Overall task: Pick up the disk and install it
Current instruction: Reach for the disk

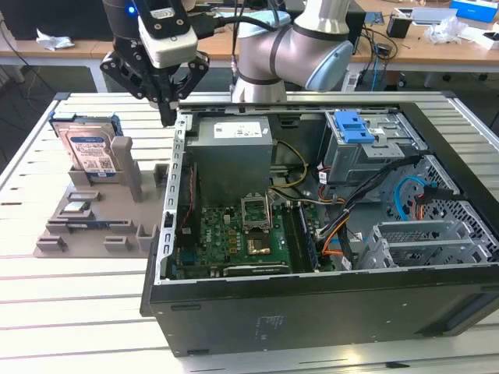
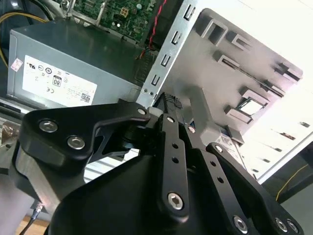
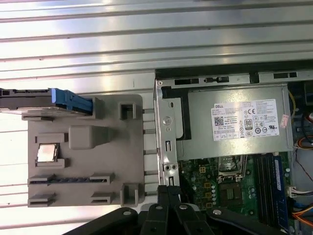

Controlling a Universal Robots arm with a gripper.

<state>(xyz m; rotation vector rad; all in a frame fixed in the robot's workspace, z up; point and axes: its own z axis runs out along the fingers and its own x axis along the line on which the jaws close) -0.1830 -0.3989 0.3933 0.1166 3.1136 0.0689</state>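
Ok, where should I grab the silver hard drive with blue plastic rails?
Pinch the silver hard drive across its two flat faces at the top edge, coming from above. It stands upright in the grey plastic holder, whose slot covers its lower part.

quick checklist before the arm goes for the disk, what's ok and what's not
1. The disk ready for pickup: ok, it stands upright in the gray fixture.
2. The pincer empty: ok, it holds nothing.
3. Jaws open for a grasp: not ok, they are shut.
4. Lined up over the disk: not ok, the pincer hangs by the edge of the computer case, apart from the disk.
5. The drive cage free to receive the disk: cannot tell.
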